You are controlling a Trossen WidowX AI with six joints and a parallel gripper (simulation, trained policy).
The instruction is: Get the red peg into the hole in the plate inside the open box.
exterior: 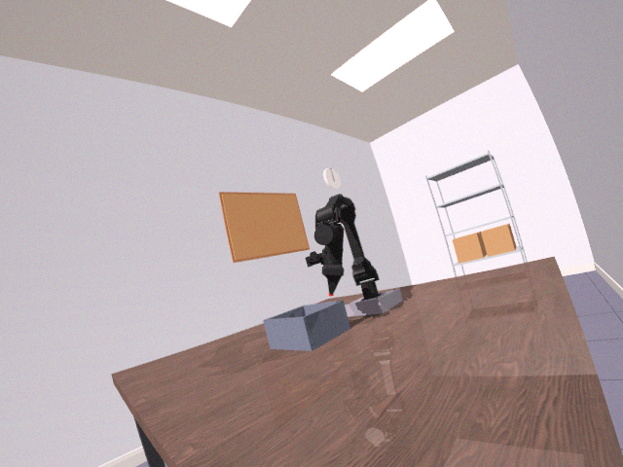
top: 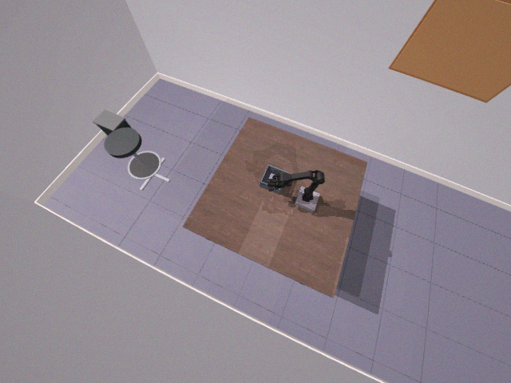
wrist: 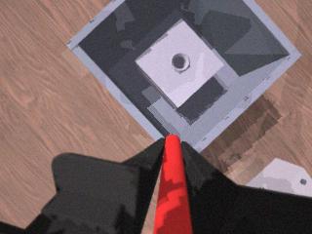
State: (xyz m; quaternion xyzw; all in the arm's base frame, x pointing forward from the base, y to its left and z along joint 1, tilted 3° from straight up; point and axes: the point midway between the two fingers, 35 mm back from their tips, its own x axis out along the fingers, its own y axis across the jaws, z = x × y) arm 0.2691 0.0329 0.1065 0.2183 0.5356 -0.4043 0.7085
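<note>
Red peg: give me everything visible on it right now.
The red peg is a slim, plain, smooth-looking rod with a rounded end, no markings visible. The black gripper is shut on it, fingers on both sides. It's held in the air, its tip above the rim level of the open box, outside the hole. Material unclear; the exterior view shows only the tip.

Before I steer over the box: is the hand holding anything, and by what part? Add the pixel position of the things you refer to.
The red peg (wrist: 173, 195), gripped between the fingertips; its tip pokes out just past them. How far up it the grip reaches, I can't tell.
</note>
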